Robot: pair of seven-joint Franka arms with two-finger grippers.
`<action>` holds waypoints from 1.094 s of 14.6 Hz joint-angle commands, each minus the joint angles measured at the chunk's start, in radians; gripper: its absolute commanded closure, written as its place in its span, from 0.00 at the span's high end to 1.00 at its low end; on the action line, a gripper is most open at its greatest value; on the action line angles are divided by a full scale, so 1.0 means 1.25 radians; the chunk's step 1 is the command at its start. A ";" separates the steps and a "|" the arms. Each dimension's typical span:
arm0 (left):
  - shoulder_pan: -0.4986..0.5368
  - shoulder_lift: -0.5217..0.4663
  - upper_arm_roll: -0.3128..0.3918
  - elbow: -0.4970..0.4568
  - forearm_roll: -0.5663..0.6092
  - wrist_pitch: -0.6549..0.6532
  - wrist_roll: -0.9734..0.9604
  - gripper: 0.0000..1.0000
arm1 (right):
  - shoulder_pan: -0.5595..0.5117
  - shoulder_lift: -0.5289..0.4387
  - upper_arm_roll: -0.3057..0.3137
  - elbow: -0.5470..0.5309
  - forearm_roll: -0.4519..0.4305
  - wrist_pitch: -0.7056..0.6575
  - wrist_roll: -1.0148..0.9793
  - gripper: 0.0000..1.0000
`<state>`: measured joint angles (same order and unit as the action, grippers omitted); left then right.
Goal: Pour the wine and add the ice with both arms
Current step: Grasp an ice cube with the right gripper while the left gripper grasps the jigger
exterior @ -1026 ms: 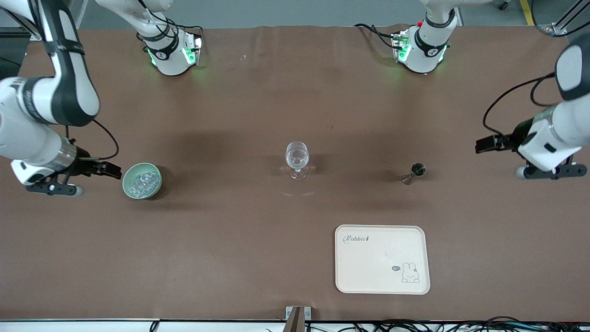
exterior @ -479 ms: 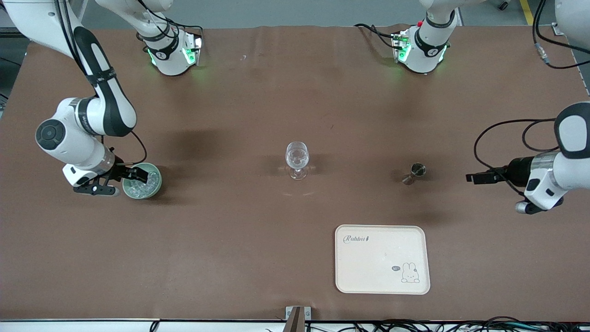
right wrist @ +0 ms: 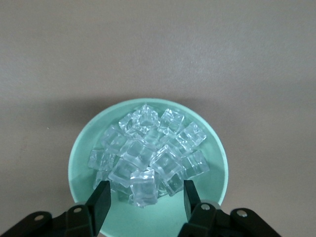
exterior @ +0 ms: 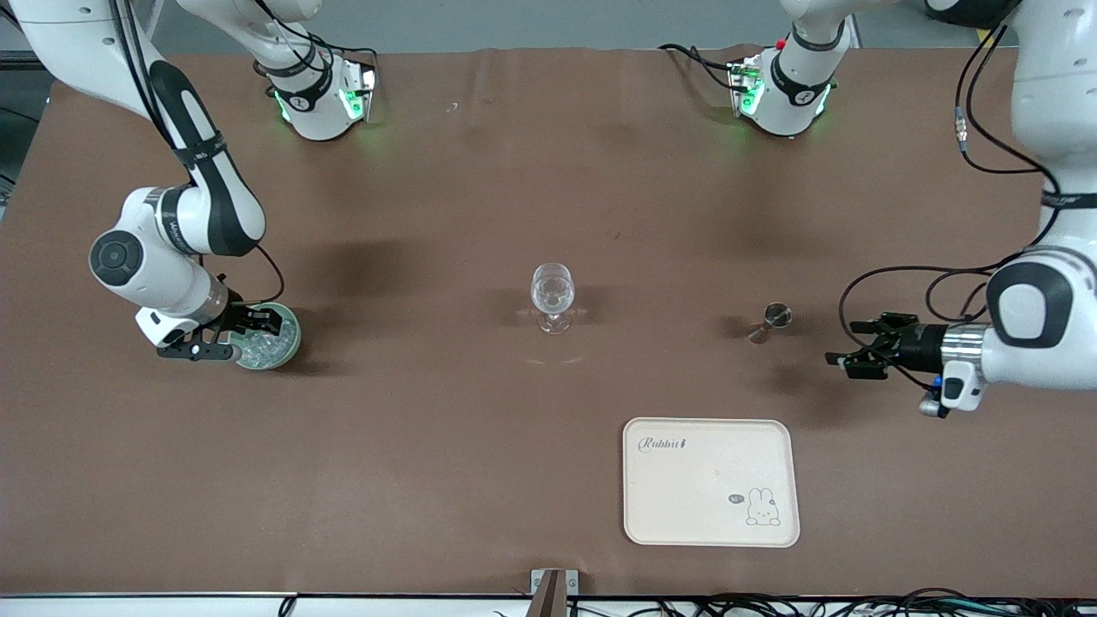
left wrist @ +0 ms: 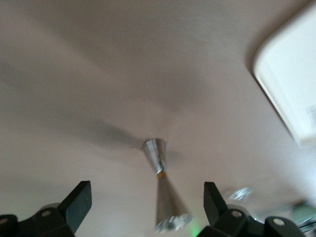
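Observation:
A mint-green bowl (exterior: pixel 292 338) of ice (exterior: pixel 257 346) stands toward the right arm's end of the table. My right gripper (exterior: pixel 269 322) hangs open just over the bowl. In the right wrist view its fingers straddle the nearest cube of the ice (right wrist: pixel 147 153) inside the bowl (right wrist: pixel 79 158). A clear wine glass (exterior: pixel 552 296) stands mid-table. A small metal jigger (exterior: pixel 770 322) stands toward the left arm's end. My left gripper (exterior: pixel 848 347) is open and low beside the jigger, apart from it. The jigger (left wrist: pixel 163 187) shows between the left gripper's open fingers (left wrist: pixel 148 202).
A cream tray (exterior: pixel 711 482) with a rabbit print lies nearer the front camera than the jigger. It also shows in the left wrist view (left wrist: pixel 291 84). The arm bases stand along the table's edge farthest from that camera.
My right gripper has moved in from the table's end to over the ice bowl. My left gripper has dropped lower and moved toward the jigger.

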<state>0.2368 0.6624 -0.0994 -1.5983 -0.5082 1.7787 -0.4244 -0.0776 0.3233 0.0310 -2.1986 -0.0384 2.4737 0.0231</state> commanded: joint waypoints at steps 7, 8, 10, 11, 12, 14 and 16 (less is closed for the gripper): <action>-0.008 0.060 -0.005 0.005 -0.110 -0.003 -0.252 0.92 | -0.004 0.014 0.001 -0.011 -0.004 0.012 -0.006 0.49; -0.009 0.060 -0.005 -0.007 -0.116 -0.003 -0.252 0.90 | -0.004 0.015 0.001 -0.010 -0.004 0.012 -0.006 0.49; -0.009 0.060 -0.005 -0.017 -0.120 -0.004 -0.253 0.86 | -0.004 0.016 0.001 -0.011 -0.004 0.016 -0.006 0.47; -0.009 0.062 -0.006 -0.025 -0.120 -0.003 -0.252 0.84 | -0.004 0.019 0.001 -0.011 -0.002 0.018 -0.006 0.47; -0.009 0.065 -0.008 -0.029 -0.120 -0.003 -0.252 0.81 | -0.004 0.020 0.001 -0.008 -0.002 0.018 -0.005 0.46; -0.009 0.075 -0.011 -0.036 -0.121 -0.006 -0.251 0.77 | -0.004 0.022 0.001 -0.007 -0.001 0.018 -0.005 0.46; -0.009 0.076 -0.013 -0.042 -0.120 -0.015 -0.232 0.76 | -0.004 0.022 0.001 -0.006 -0.001 0.019 -0.005 0.46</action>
<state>0.2244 0.7587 -0.1114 -1.6408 -0.6405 1.7780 -0.7270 -0.0778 0.3512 0.0298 -2.1987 -0.0389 2.4816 0.0221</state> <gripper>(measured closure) 0.220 0.542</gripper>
